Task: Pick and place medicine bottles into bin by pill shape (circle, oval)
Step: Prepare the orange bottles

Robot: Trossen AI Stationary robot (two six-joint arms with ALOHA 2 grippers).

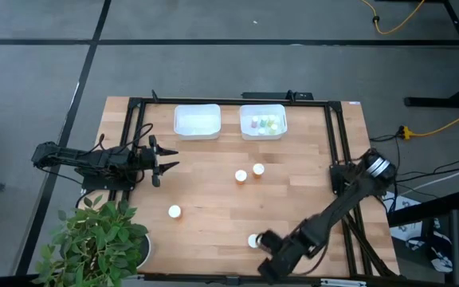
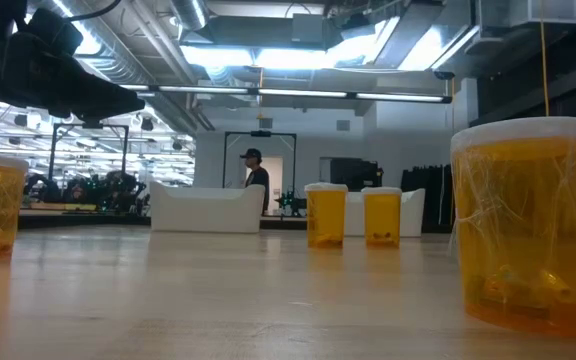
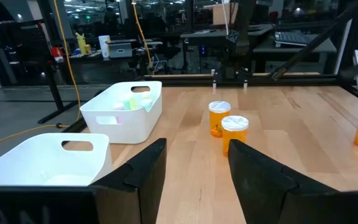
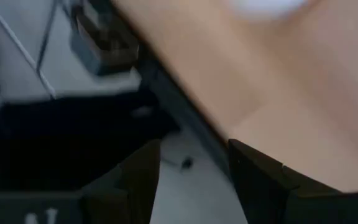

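Right gripper (image 1: 268, 253) stands at the near edge of the table, just beside the bottle (image 1: 253, 240) at that edge; its fingers (image 4: 263, 180) are parted with nothing between them, but it is closing. Left gripper (image 1: 166, 157) waits at the left edge, jaws apart and empty, facing across the table.

Remaining bottles: a pair near the table's centre (image 1: 249, 172), one toward the near left (image 1: 174, 211), and the one at the near edge. The right-hand bin (image 1: 262, 121) at the far edge already holds several bottles; the left-hand bin (image 1: 197, 121) looks empty.

Judgement: the step in hand is the pick of the near-edge bottle. The wrist looks out past the table's edge, so the jaws should be squared to the bottle first, then closed on the body below the cap. Its closeness to the edge makes a knock-off likely.

Surface: pale wood planks (image 1: 213, 191) in a black frame. Room: a potted plant (image 1: 94, 243) at the near left corner, grey floor, a person standing far behind
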